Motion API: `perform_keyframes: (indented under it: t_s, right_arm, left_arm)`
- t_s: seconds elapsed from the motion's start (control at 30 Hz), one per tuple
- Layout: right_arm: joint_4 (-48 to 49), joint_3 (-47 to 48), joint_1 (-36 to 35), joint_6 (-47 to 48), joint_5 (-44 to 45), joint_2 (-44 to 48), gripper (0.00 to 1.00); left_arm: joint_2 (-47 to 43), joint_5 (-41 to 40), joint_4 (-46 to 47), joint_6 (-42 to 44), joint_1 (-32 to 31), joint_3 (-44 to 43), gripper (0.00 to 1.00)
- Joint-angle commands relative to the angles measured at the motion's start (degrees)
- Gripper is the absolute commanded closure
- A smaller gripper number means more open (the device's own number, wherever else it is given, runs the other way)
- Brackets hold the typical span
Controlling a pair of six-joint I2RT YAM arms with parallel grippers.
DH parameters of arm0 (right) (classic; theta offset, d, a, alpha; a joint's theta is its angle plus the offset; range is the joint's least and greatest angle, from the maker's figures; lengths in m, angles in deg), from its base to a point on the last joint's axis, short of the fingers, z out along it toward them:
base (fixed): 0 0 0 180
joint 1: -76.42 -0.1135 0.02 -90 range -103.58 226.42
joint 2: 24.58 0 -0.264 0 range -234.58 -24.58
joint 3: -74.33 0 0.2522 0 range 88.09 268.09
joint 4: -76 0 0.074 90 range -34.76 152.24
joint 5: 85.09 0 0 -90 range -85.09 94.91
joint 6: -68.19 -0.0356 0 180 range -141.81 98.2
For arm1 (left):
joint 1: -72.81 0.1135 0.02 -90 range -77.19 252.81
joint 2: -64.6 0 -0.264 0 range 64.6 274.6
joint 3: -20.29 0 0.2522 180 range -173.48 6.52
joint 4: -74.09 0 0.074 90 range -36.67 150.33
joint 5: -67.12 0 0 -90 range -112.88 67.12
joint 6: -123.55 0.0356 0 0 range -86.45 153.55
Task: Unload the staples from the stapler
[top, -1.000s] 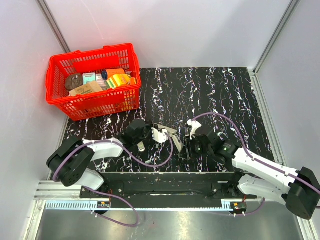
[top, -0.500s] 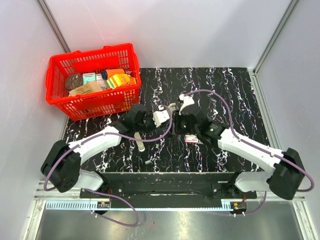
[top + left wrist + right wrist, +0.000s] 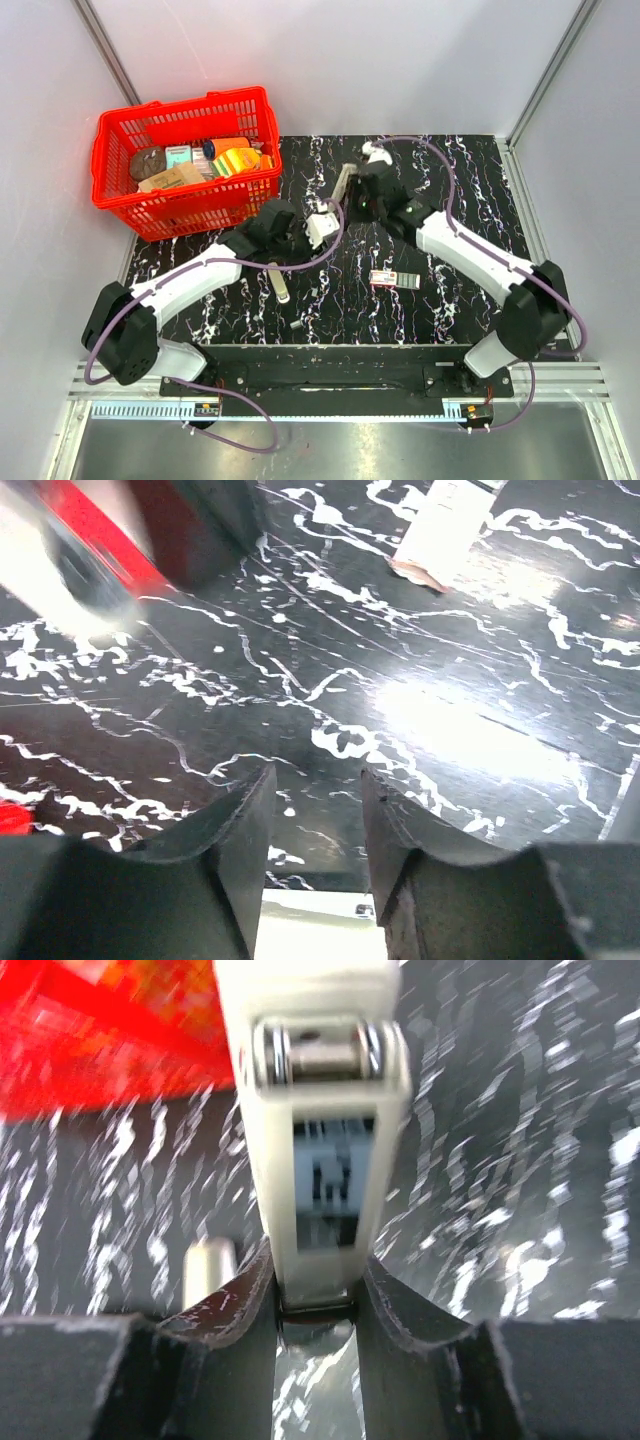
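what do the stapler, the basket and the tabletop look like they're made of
stapler: cream matte plastic shell, likely; a shiny metal-looking pin at its end.
basket: red moulded plastic, by its lattice walls.
tabletop: black with white veins, glossy glare; stone or printed laminate, cannot tell.

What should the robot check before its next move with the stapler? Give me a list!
1. Stapler gripped by right jaws: ok, clamped at one end.
2. Left jaws free: ok, apart with nothing between them.
3. Stapler away from the basket: ok, apart in the top view.
4. Box out of the way: ok, lying well apart from the stapler.
5. Staples already out: cannot tell, the inside is blurred.
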Motion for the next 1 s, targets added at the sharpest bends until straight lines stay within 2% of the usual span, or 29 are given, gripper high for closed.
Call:
perform_keyframes:
  t_s: [0.0, 0.3, 0.4, 0.63, 0.8, 0.97]
  right_arm:
    - [1.08, 8.40, 6.51, 4.44, 7.45, -5.03, 1.00]
    - [-1.48, 13.15, 7.04, 8.48, 9.55, -13.82, 1.00]
    - [-1.65, 15.17, 7.04, 9.45, 9.82, -17.42, 1.00]
    - [-5.95, 23.43, 7.04, 11.30, 13.33, -27.27, 1.00]
    - [-5.87, 24.41, 6.96, 11.47, 13.77, -31.23, 1.00]
    - [-5.26, 24.59, 7.04, 11.30, 13.08, -32.72, 1.00]
  left_arm:
    - [-0.83, 0.39, -9.49, 2.30, -0.85, -4.42, 0.54]
    - [-9.87, 4.50, -9.50, 0.89, 9.25, -0.73, 0.51]
    - [-11.81, 5.65, -13.19, 4.22, 9.44, 0.41, 0.51]
    - [-15.41, 3.11, -17.07, 6.08, 9.35, 3.39, 0.49]
    - [-17.96, 2.49, -17.77, 5.82, 9.44, 3.93, 0.44]
    - [-16.91, 0.73, -19.53, 4.67, 7.60, 2.87, 0.40]
